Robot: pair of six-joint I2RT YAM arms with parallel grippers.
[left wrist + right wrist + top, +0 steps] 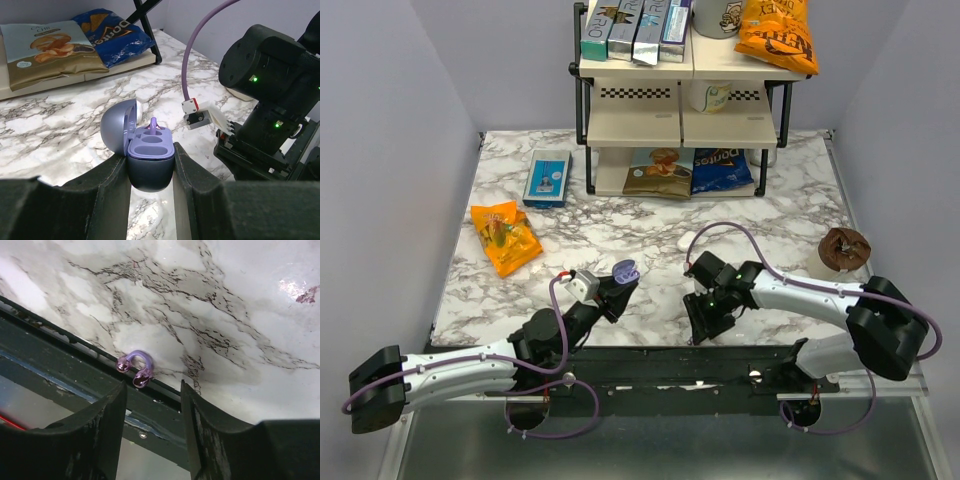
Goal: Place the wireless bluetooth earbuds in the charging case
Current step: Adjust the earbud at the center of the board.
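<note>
My left gripper (150,161) clamped the charging case (149,175), lid raised, with one earbud (153,126) apparently seated inside it. Right of the case, my right gripper (152,389) hung with jaws apart and empty over the second earbud (135,369), which was not yet inserted.

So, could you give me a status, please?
Left gripper shut on open charging case, one earbud in. Right gripper open over second earbud at table edge. Unobstructed.

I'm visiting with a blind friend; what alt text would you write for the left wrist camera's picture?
The left gripper clamps a small round lavender-blue charging case, its lid open, with one purple earbud standing in the far slot and the near slot empty. Behind lie a marble table, two snack bags and the black right arm.
</note>
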